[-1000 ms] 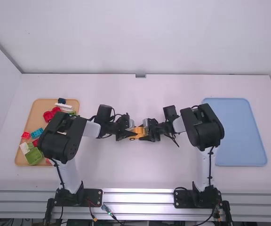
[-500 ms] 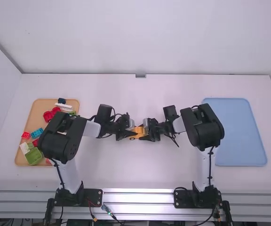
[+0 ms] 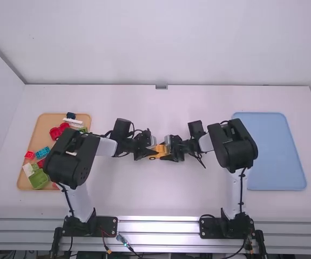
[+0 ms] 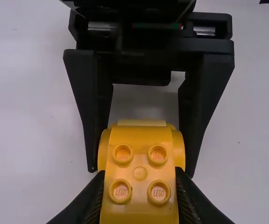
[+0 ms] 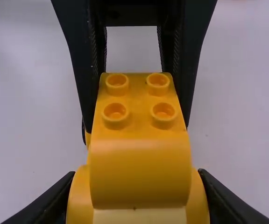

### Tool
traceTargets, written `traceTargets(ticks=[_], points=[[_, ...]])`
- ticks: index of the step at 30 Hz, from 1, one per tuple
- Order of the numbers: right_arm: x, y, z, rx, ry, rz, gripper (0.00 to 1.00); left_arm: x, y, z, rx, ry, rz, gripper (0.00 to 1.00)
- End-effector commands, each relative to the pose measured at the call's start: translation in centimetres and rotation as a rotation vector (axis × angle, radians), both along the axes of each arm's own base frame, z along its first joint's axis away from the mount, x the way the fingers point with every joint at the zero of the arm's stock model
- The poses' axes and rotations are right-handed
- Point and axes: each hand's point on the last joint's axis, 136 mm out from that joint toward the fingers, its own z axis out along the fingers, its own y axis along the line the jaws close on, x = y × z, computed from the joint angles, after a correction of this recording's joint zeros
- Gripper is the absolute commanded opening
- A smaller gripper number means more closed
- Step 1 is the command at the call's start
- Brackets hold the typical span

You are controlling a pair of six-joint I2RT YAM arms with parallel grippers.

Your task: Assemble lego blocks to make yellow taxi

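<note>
Yellow piece: yellow curved plastic piece with four round studs (image 3: 161, 150), mid-tabletop (image 3: 161, 189), between the two tools.
Change: the left tool (image 3: 150, 154) sits slightly nearer the right tool (image 3: 169, 154) than in the earlier frame (a very small shift), and the trays look just as they did.
Wooden-brown tray: shallow wooden-brown tray (image 3: 47, 120) on the left, with a green square block (image 3: 38, 179), a bright blue studded block (image 3: 42, 152), a small red block (image 3: 29, 155) and red round pieces (image 3: 55, 133). The black-and-white left arm (image 3: 72, 156) crosses over it and hides part of its contents.
Pale blue tray: flat pale blue tray (image 3: 277, 151) on the right; the black-and-white right arm (image 3: 234, 145) covers part of its near-centre side.
Left tool: closed in on the studded part, fingers parted only by its width.
Right tool: clamped across the piece's rounded sides (the bulging ones), a finger touching each.
</note>
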Motion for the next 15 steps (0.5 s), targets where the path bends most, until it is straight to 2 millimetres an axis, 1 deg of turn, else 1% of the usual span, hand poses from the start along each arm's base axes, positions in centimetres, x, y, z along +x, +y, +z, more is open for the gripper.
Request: traceTargets(ticks=[1,2,3,10,15], points=[[-0.9,0.0,-1.5,-0.051,0.075,-0.020,0.51,-0.8,3.0,-6.5,0.255,0.088,0.126,0.09],[-0.9,0.0,-1.5,-0.051,0.075,-0.020,0.51,-0.7,2.9,-6.3,0.251,0.089,0.133,0.13],[-0.9,0.0,-1.5,-0.051,0.076,-0.020,0.51,-0.6,2.9,-6.1,0.249,0.085,0.133,0.13],[-0.9,0.0,-1.5,-0.051,0.076,-0.020,0.51,-0.2,2.8,-4.7,0.239,0.054,0.137,0.12],[-0.9,0.0,-1.5,-0.052,0.076,-0.021,0.51,0.1,2.7,-4.0,0.232,0.034,0.139,0.15]])
